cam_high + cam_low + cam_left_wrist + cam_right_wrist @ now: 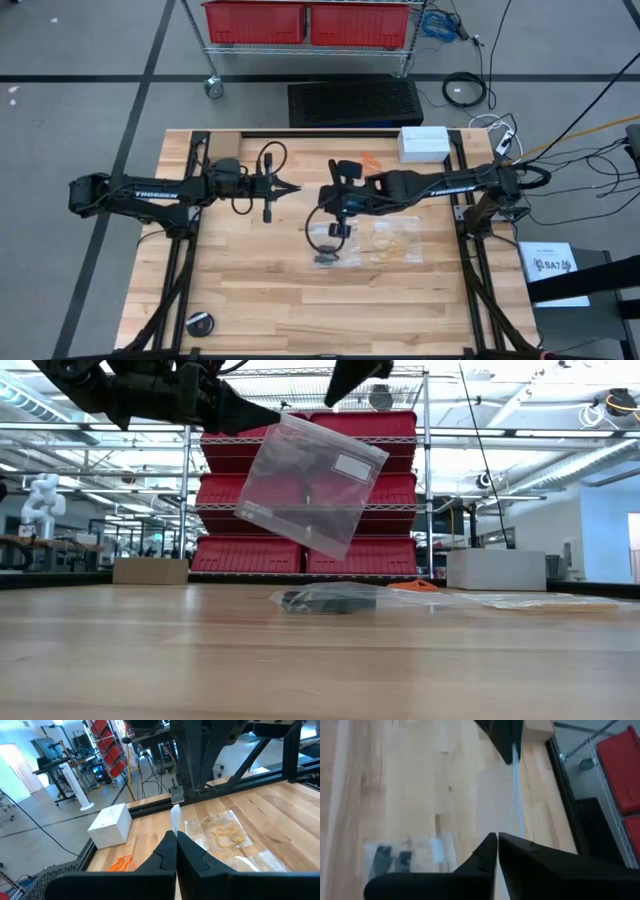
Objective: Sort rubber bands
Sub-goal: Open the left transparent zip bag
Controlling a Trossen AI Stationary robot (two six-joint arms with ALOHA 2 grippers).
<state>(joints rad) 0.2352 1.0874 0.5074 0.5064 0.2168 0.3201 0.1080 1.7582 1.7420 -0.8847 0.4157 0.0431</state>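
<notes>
"TROSSEN" marks both arms; left fingers (pixel 176 851) pinch clear bag, right fingers (pixel 497 845) closed empty.

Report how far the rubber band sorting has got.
Done: the black bands and the tan bands lie in clear bags on the table. In hand: the shut left end effector holds an empty bag in the air. Left: the orange bands lie loose near the white box.

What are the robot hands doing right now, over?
Left hand shut on clear bag, waiting over the table's left. Right hand shut, empty, lifted. Orange rubber bands loose; tan and black bagged. Nothing blocking.
</notes>
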